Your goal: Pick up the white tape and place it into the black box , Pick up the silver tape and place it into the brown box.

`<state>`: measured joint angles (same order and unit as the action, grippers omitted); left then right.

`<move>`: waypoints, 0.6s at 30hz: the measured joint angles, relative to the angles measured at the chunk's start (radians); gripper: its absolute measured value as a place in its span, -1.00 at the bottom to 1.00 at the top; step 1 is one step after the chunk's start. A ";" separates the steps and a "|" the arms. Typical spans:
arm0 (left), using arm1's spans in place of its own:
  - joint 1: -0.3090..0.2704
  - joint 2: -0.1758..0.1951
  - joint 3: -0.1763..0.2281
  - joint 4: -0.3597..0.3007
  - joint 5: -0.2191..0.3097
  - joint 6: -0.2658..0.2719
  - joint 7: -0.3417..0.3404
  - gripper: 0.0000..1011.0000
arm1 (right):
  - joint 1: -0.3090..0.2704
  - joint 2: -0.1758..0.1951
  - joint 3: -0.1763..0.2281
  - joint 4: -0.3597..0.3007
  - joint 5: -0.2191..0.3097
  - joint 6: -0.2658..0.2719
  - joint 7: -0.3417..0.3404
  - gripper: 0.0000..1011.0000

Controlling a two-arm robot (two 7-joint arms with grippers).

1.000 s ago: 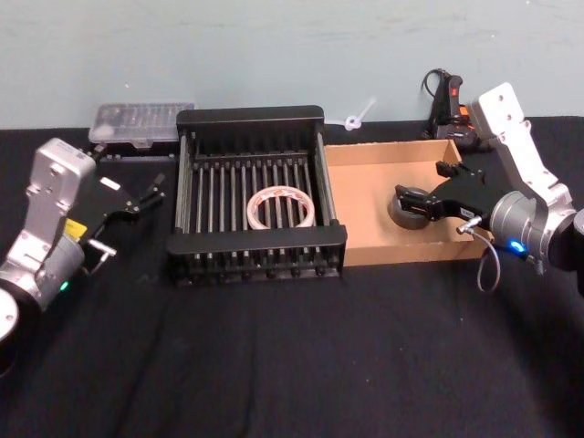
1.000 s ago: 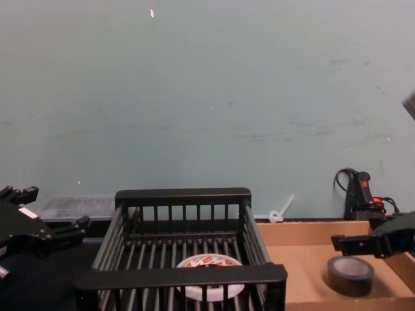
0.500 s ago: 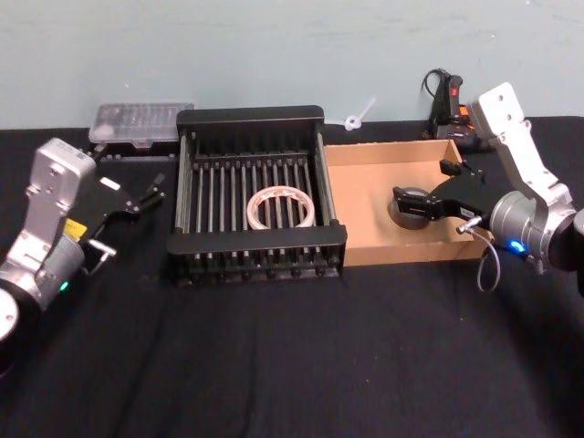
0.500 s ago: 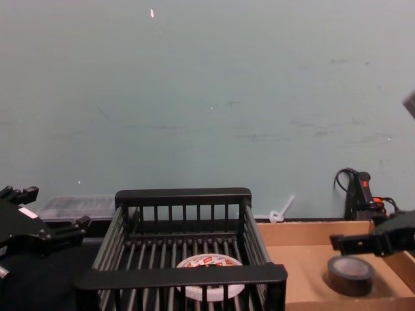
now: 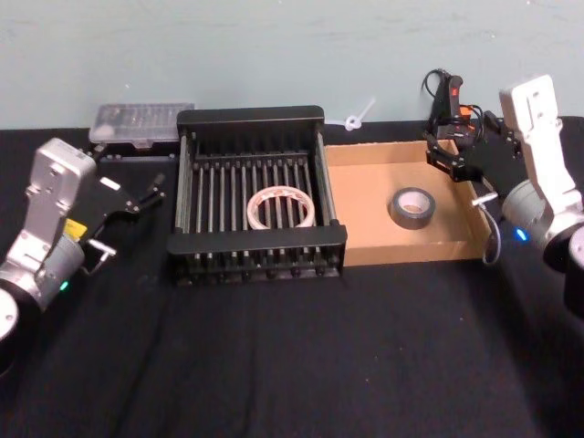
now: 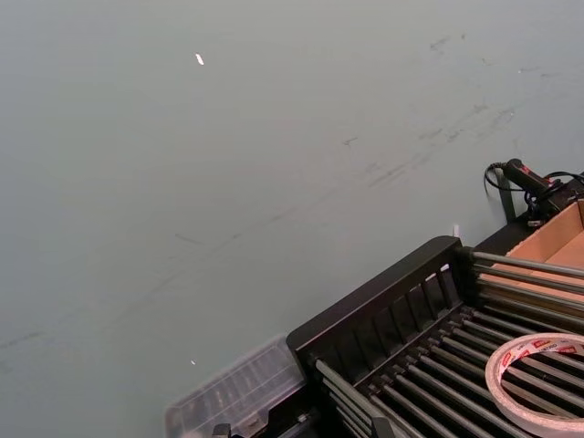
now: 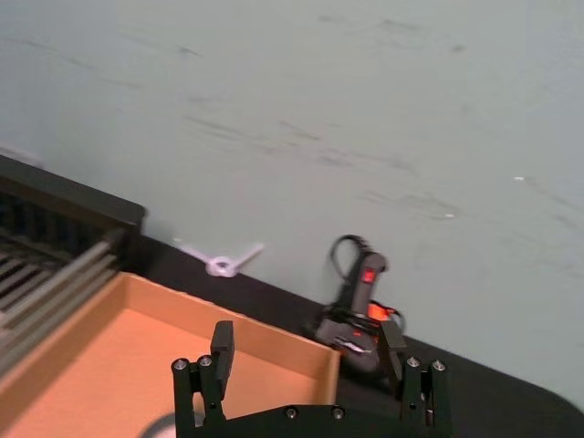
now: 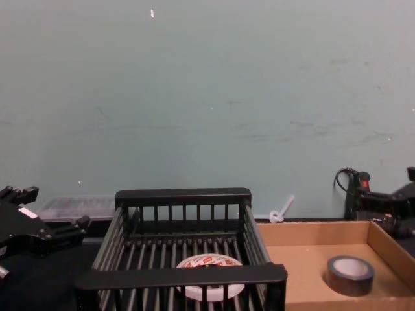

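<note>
The white tape [image 5: 281, 207] lies flat on the barred floor of the black box [image 5: 256, 117], also seen in the chest view [image 8: 209, 267] and the left wrist view [image 6: 538, 370]. The silver tape [image 5: 410, 208] rests on the floor of the brown box [image 5: 365, 153], free of any gripper [image 8: 350, 275]. My right gripper [image 5: 442, 156] hangs open above the brown box's far right corner, well clear of the roll; its fingers [image 7: 222, 351] stand wide apart with nothing between them. My left gripper [image 5: 151, 188] stays parked, open, left of the black box.
A clear plastic case [image 5: 141, 121] lies behind the black box's left corner. A black handheld tool with a red part [image 5: 448, 96] and a white plastic piece [image 5: 358, 117] sit by the wall behind the brown box. Bare black tabletop stretches in front.
My right gripper has lifted and drawn back from just over the silver tape toward the brown box's far right corner. The tape stays on the box floor. The left arm has not moved.
</note>
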<state>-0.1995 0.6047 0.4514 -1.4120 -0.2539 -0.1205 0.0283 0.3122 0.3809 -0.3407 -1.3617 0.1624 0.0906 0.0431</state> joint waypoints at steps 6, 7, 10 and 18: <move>0.000 0.000 0.000 0.000 0.000 0.000 0.000 0.98 | -0.020 -0.025 0.011 0.078 -0.078 -0.118 -0.085 0.98; 0.000 0.000 0.000 0.000 0.000 0.000 0.000 0.98 | -0.020 -0.025 0.011 0.078 -0.078 -0.118 -0.085 0.98; 0.000 0.000 0.000 0.000 0.000 0.000 0.000 0.98 | -0.028 -0.035 0.021 0.102 -0.092 -0.137 -0.100 0.98; 0.000 0.000 0.000 0.000 0.000 0.000 0.000 0.98 | -0.038 -0.049 0.049 0.112 -0.099 -0.144 -0.107 0.98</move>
<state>-0.1996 0.6047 0.4514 -1.4120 -0.2539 -0.1205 0.0283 0.2740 0.3319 -0.2913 -1.2502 0.0635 -0.0537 -0.0638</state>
